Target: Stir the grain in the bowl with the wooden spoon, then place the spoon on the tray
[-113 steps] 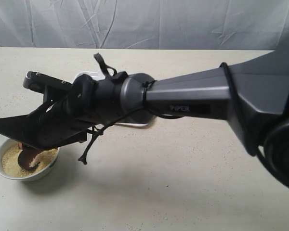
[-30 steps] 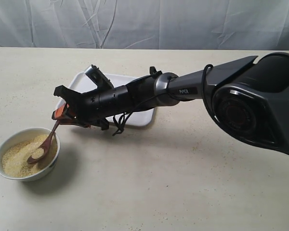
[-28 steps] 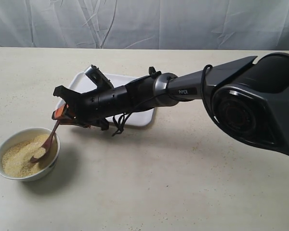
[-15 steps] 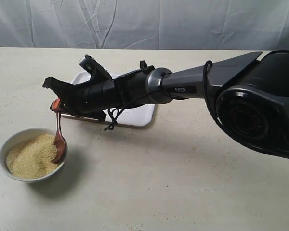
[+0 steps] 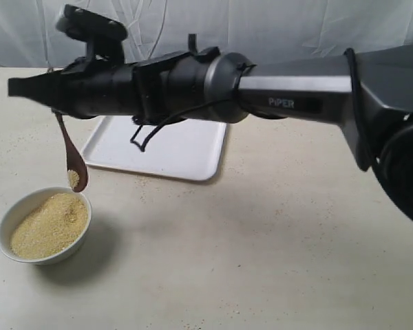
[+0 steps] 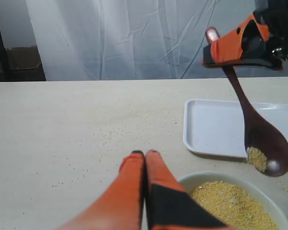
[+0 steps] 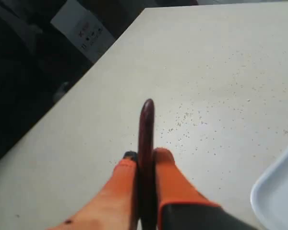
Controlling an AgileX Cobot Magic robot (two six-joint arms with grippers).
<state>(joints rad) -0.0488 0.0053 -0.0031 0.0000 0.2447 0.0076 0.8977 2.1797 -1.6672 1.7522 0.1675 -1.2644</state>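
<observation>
Right pincer (image 7: 145,155) clamps the wooden spoon (image 5: 70,155), its head hanging just above the bowl (image 5: 14,210), grain (image 5: 48,225) clinging. Best carried slowly to the tray (image 5: 172,148). Left pincer (image 6: 145,155) closed, empty.

Staged test bench: draped cloth backdrop (image 5: 296,27), speckled tabletop (image 5: 261,261).

The light is soft and even. The bowl (image 5: 45,227) throws a pale gray shadow on the counter (image 5: 261,261), toward its right edge. The spoon (image 6: 261,141) has one small shiny spot. The right gripper (image 7: 145,155) looks blurry up close.
</observation>
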